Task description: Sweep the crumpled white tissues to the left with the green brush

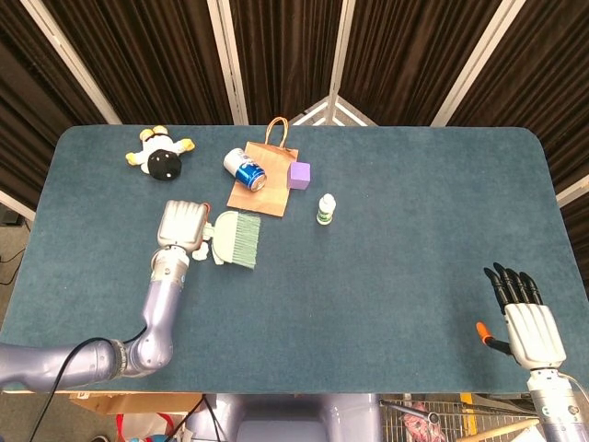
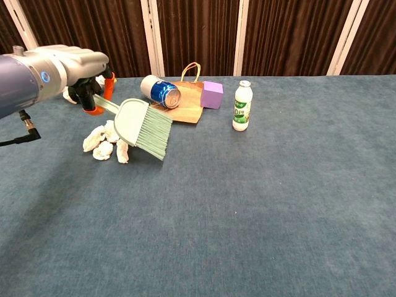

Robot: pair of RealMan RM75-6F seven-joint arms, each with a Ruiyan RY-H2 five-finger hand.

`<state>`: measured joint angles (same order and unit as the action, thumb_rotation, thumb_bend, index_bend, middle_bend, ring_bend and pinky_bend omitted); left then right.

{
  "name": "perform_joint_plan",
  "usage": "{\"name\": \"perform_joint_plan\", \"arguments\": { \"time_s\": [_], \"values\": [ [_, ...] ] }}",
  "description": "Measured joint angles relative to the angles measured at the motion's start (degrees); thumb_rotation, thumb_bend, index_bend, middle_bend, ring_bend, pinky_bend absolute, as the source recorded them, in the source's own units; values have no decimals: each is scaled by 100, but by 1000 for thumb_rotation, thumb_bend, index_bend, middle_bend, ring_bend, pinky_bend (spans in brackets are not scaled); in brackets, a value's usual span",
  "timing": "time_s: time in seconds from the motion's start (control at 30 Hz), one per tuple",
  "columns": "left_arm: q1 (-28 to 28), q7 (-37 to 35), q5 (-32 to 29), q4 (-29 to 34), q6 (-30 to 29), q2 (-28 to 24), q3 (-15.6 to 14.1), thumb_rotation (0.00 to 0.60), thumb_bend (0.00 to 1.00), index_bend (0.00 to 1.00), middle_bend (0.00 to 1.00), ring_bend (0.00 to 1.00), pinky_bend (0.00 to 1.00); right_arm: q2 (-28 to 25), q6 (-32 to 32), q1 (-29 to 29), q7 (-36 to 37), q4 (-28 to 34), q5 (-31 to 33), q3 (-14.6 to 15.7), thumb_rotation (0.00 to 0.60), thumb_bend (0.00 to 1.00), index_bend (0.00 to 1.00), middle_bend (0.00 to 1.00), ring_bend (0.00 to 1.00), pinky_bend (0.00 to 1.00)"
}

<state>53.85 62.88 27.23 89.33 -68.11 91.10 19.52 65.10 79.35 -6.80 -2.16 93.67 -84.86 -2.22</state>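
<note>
My left hand (image 2: 74, 68) grips green brush (image 2: 143, 129), bristles just right of crumpled white tissues (image 2: 105, 142) on bench (image 2: 260, 204). Mid-sweep, I judge. Next: push bristles leftward through clump, low to surface. Right hand (image 1: 526, 318) idle, fingers straight, holding nothing.

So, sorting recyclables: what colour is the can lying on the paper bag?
Blue and white can, clearest in the chest view.

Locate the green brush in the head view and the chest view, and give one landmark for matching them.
Head view: the green plastic brush lies left of centre, held by the left hand, bristles pointing right.
Chest view: the brush is upper left, bristles angled down beside the crumpled white tissues.
Shared landmark: the purple cube on the brown paper bag.
</note>
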Motion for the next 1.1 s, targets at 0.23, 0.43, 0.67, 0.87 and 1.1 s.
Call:
{"name": "perform_joint_plan", "arguments": {
  "time_s": [0.23, 0.43, 0.67, 0.87, 1.1],
  "values": [
    [51, -91, -93, -338, 235, -34, -233, 600, 704, 798, 1000, 1000, 1000, -10, -13, 0, 18, 16, 22, -2, 600, 323, 0, 0, 0, 0],
    [-117, -299, -35, -395, 328, -396, -411, 600, 705, 801, 1000, 1000, 1000, -7, 3, 9, -37, 30, 11, 10, 600, 323, 0, 0, 0, 0],
    [-404, -575, 131, -342, 375, -1041, -617, 600, 706, 801, 1000, 1000, 1000, 13, 20, 17, -121, 40, -10, 26, 600, 323, 0, 0, 0, 0],
    [-696, -746, 247, -107, 404, -1739, -854, 600, 705, 801, 1000, 1000, 1000, 25, 55, 26, -172, 48, -24, 25, 600, 322, 0, 0, 0, 0],
    [-928, -1324, 416, 225, 414, -2327, -839, 600, 706, 802, 1000, 1000, 1000, 33, 82, 22, -196, 54, -67, 23, 600, 322, 0, 0, 0, 0]
  ]
}}
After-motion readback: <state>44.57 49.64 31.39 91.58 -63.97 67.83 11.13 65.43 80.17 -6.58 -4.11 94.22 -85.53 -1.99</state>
